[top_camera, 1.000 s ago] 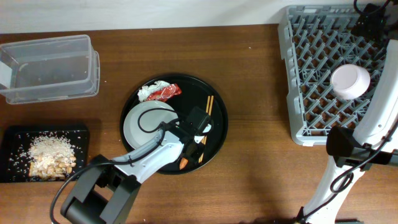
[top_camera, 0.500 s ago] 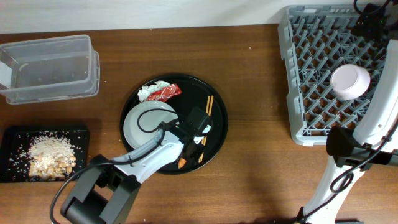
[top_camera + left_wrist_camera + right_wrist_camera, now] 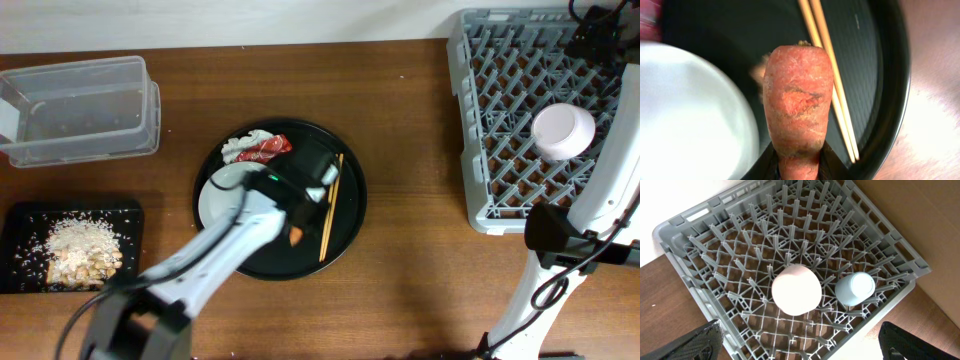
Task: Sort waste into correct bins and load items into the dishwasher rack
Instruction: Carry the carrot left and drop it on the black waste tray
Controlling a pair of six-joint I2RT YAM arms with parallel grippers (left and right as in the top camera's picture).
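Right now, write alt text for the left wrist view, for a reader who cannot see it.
An orange carrot fills the centre, its narrow end gripped in the left tool at the bottom edge. Beneath it, a round black tray holds a white plate at left and two wooden chopsticks at right.

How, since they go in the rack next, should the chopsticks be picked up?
Come straight down from above and pinch across both chopsticks near mid-length: they lie flat, side by side on the round black tray, so one pinch gathers the pair.
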